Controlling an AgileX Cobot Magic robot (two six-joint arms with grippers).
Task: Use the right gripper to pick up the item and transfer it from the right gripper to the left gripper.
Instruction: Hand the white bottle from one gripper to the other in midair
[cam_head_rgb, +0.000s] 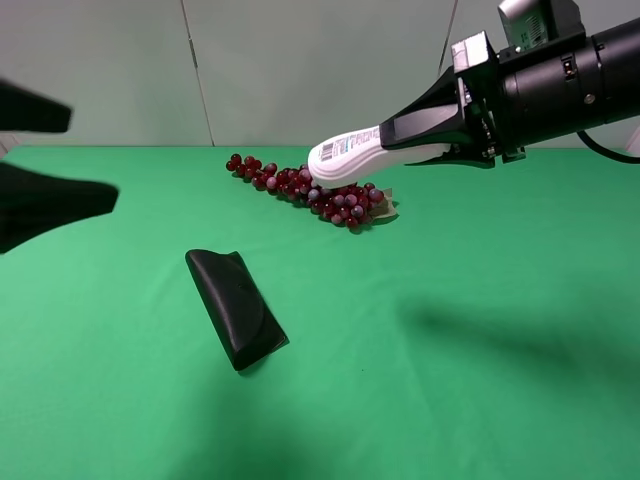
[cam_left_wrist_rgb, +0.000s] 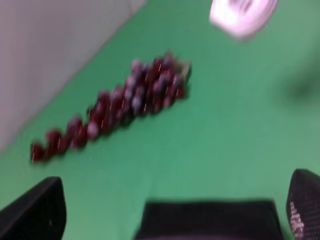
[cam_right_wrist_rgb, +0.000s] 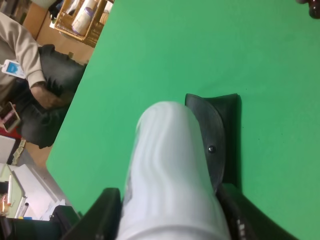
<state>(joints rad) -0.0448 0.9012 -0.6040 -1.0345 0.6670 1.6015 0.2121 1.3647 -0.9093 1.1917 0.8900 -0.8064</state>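
A green cloth covers the table (cam_head_rgb: 480, 300) all the way to its far edge. Two things lie on it. A red grape bunch (cam_head_rgb: 310, 190) lies below the tips of the right gripper (cam_head_rgb: 390, 140), and its narrow tail trails off toward the side of the left gripper (cam_head_rgb: 92, 155). A black folded case (cam_head_rgb: 236, 308) lies flat on the cloth between the two grippers, lower and nearer the front edge than either, and well apart from the grapes. It sits at a slant. In the right wrist view the case (cam_right_wrist_rgb: 222, 135) shows just past that gripper's fingers, on bare green cloth (cam_right_wrist_rgb: 165, 50). The left wrist view is blurred, with the grapes (cam_left_wrist_rgb: 115, 112) ahead of that gripper.
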